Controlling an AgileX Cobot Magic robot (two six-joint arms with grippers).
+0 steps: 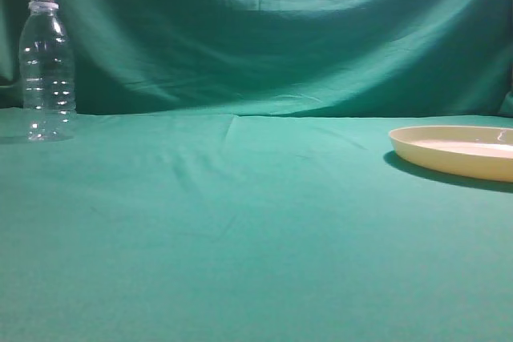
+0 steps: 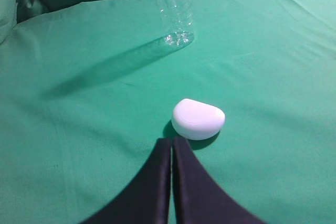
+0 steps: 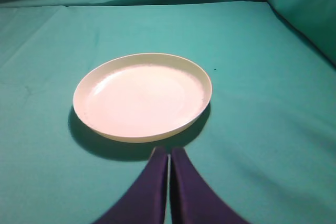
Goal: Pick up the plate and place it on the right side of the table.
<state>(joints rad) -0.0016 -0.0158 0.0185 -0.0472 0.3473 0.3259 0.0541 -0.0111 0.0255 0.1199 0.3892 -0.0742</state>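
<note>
far left, a clear plastic bottle (image 1: 46,66) stands upright at the back of the table (image 1: 240,230), well apart from the plate and out of the way. the left gripper (image 2: 171,142) hangs with its jaws pressed together, holding nothing, just in front of a small white rounded object (image 2: 198,118) that lies on the cloth near the bottle. further right, the plate (image 3: 142,95) sits flat and empty at the table's right edge in the exterior view, seemingly placed already or close to it. the right gripper (image 3: 169,153) is closed and empty just beside the near rim, nothing blocking it
</note>
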